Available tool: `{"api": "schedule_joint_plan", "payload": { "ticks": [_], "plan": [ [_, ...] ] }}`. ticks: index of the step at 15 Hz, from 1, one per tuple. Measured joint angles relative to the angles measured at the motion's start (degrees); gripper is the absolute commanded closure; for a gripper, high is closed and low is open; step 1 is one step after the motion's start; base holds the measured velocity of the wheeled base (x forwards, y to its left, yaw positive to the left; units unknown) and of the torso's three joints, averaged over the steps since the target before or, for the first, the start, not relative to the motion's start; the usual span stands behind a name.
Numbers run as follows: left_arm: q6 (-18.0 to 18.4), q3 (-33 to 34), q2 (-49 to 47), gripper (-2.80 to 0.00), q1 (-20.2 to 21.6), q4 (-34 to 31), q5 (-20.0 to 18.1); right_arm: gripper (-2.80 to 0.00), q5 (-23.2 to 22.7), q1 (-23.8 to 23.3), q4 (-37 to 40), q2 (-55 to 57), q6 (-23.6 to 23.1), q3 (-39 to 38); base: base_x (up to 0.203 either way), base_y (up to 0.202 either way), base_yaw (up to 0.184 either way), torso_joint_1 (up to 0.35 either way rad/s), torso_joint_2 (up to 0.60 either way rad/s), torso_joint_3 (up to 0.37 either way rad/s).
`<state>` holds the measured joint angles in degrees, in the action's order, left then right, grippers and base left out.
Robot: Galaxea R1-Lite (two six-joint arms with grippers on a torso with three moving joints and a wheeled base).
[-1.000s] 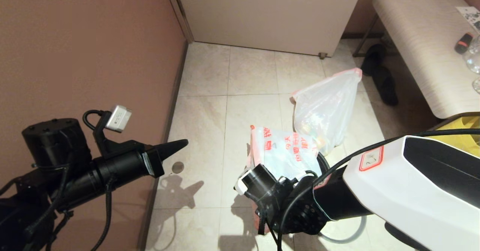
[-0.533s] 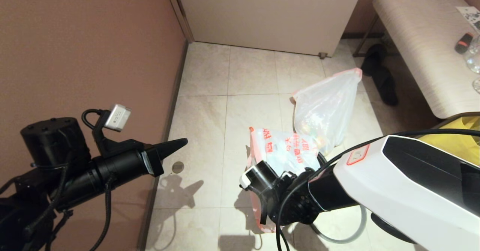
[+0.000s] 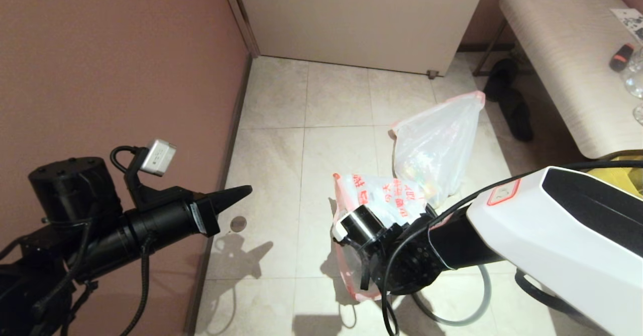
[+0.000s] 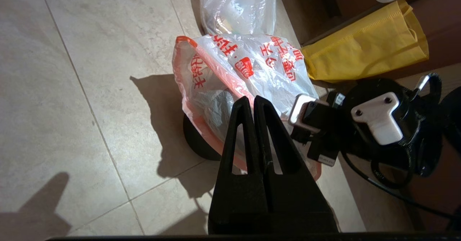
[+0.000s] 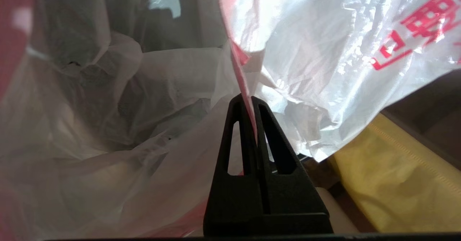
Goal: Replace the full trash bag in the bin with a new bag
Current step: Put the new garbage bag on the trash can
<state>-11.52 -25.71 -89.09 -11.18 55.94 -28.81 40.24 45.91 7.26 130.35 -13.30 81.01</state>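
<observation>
Head view: the new bag (image 3: pixel 384 198), translucent white with red characters, drapes over the bin; the full trash bag (image 3: pixel 437 145) stands just behind. My left gripper (image 3: pixel 236 195) hangs pressed together near the wall.
Left wrist view: the bin (image 4: pixel 198 140) shows black beneath the bag; a yellow bag (image 4: pixel 363 50) lies beside.
Right wrist view: my right gripper (image 5: pixel 252 106) is clamped on the bag's red edge.

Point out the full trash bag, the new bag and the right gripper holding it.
full trash bag (image 3: pixel 437 145), head view, on its translucent side above the rubbish.
new bag (image 4: pixel 259 68), left wrist view, on the printed front with red characters.
right gripper (image 5: pixel 247 102), right wrist view, at the fingertips pinching the bag's red edge.
</observation>
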Motion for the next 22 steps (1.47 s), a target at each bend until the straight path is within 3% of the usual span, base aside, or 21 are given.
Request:
{"api": "schedule_joint_plan", "payload": {
  "ticks": [4, 8, 11, 17, 20, 22],
  "plan": [
    [-0.13, -1.58, -0.1, 0.0, -0.88, -4.94, 0.01, 0.0, -2.36, -3.0, 5.69, -6.94, 10.45, -0.13, 0.0, 0.0, 0.0, 0.0, 0.0, 0.0],
    [-1.23, -8.21, -0.67, 0.0, -6.38, -22.38, 0.98, 0.0, -6.49, -8.62, 9.63, -13.48, 21.34, -0.74, 0.0, 0.0, 0.0, 0.0, 0.0, 0.0],
    [-7.32, -16.34, -3.93, 0.0, -10.09, -36.39, 1.33, 0.0, -10.72, -11.08, 7.44, -15.94, 25.9, -1.86, 0.0, 0.0, 0.0, 0.0, 0.0, 0.0],
    [-17.45, -33.66, -15.28, 0.0, -14.98, -57.98, 1.24, 0.0, -12.46, -12.2, -7.59, -17.58, 26.18, -7.81, 0.0, 0.0, 0.0, 0.0, 0.0, 0.0],
    [-28.76, -40.95, -19.07, 0.0, -17.12, -60.88, -1.14, 0.0, -14.7, -12.34, -12.54, -18.86, 26.09, -10.82, 0.0, 0.0, 0.0, 0.0, 0.0, 0.0],
    [-32.12, -42.6, -21.13, 0.0, -17.99, -61.01, -2.52, 0.0, -14.93, -12.21, -13.07, -19.62, 25.95, -12.09, 0.0, 0.0, 0.0, 0.0, 0.0, 0.0]
  ]
}}
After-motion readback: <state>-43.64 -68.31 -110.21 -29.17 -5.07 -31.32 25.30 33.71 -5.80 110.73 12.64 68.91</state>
